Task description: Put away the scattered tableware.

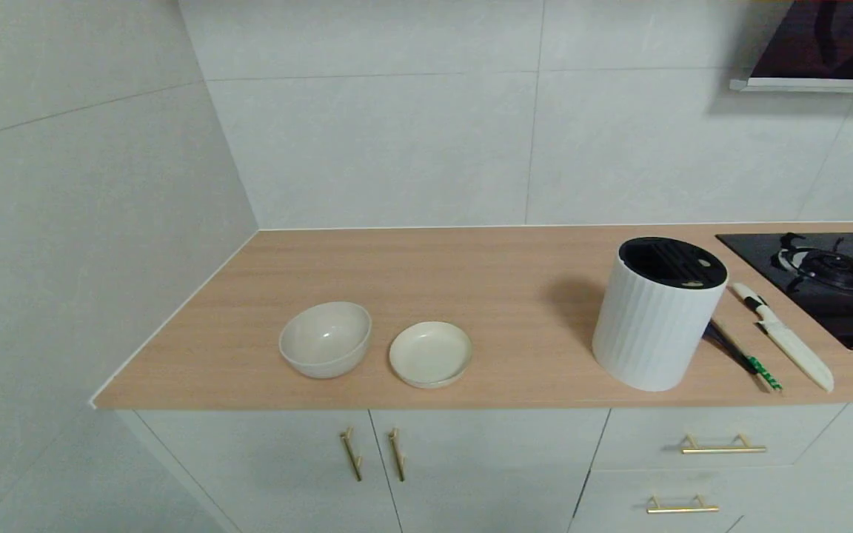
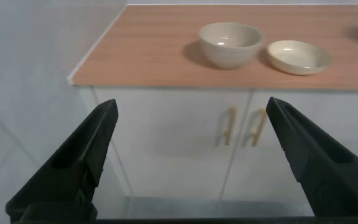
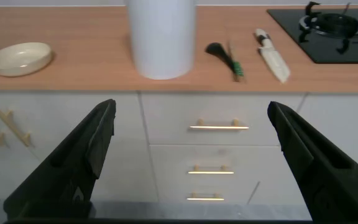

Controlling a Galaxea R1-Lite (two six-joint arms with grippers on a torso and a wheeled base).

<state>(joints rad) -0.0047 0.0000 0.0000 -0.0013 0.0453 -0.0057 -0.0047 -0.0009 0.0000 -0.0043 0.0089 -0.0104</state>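
Nothing is stowed: bowl (image 1: 325, 338), dish (image 1: 430, 353), knife (image 1: 785, 337) and black-and-green utensil (image 1: 741, 355) lie on the countertop (image 1: 471, 274); left gripper (image 2: 190, 106) and right gripper (image 3: 191, 104) stand spread and empty.

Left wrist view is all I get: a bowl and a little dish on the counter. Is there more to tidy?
Observer: Yes. Right of the cream shallow round dish stands a white ribbed cylindrical holder with a black slotted top.
Operator: Is anything lying by it?
Observer: A white knife and thin dark sticks with a green end lie flat on the wooden counter, on its right.
Operator: And past the knife?
Observer: A black gas hob.
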